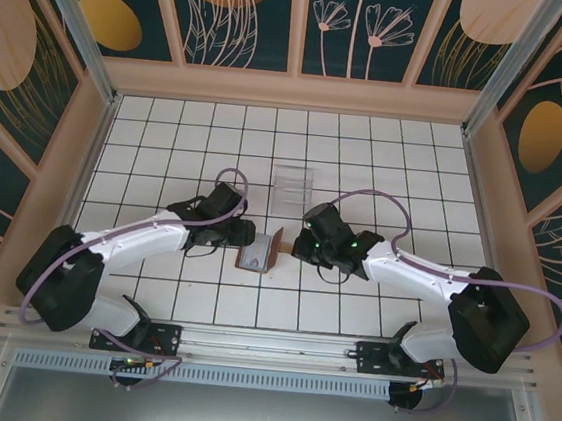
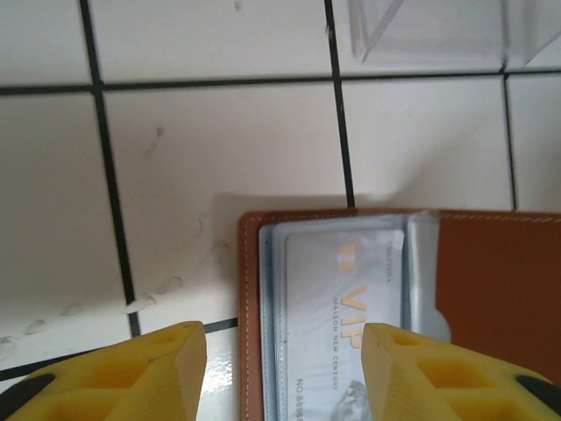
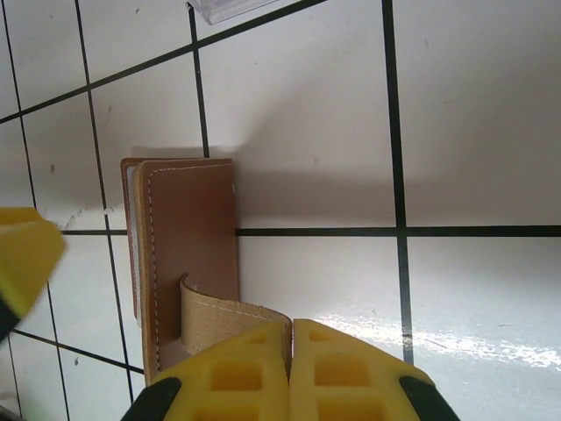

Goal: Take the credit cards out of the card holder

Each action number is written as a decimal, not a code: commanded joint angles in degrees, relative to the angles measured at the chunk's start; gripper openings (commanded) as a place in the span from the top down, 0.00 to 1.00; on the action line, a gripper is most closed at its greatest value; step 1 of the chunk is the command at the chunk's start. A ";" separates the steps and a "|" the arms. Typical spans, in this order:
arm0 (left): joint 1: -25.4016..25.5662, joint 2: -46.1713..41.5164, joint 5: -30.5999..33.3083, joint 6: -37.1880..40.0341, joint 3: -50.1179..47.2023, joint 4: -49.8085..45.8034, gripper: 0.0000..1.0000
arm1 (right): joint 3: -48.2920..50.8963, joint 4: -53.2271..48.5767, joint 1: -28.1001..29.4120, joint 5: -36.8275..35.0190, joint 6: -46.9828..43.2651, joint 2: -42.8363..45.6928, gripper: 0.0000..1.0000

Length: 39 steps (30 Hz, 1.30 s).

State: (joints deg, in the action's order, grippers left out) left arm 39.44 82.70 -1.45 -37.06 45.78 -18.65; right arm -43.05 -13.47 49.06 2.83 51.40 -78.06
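The reddish-brown card holder [image 1: 259, 254] lies open on the white tiles between the two arms. One half lies flat, blue-grey inside up, with a greyish credit card [image 2: 337, 307] in its pocket; the leather [image 2: 500, 281] continues to the right. My left gripper [image 2: 285, 373] hovers over that card, open, its yellow fingers [image 2: 166, 368] apart on either side and touching nothing. The other half [image 3: 188, 237] stands raised on edge. My right gripper [image 3: 290, 351] is shut on its small brown closing tab [image 3: 228, 311].
A clear plastic tray [image 1: 292, 187] stands one tile behind the card holder, its edge seen in the left wrist view [image 2: 438, 31]. Wooden walls frame the tiled floor [image 1: 168, 138], which has open tiles to the left, right and back.
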 commanded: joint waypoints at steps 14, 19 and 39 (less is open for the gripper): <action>2.56 8.25 -3.08 1.47 0.33 0.89 0.50 | 4.52 0.51 -2.36 -1.47 -0.71 0.28 1.00; 3.68 9.04 -4.32 1.29 -0.07 0.98 0.56 | 6.66 0.96 -3.77 -1.25 -1.29 0.80 1.00; 7.20 8.55 -8.29 -4.36 -4.85 5.40 0.64 | 8.88 -8.63 -6.96 -10.78 -6.57 0.97 0.96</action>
State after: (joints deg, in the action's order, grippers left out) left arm 46.04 90.74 -9.50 -40.38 43.05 -9.96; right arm -33.06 -16.71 42.68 -2.26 46.72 -76.69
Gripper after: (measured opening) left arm 0.357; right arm 0.055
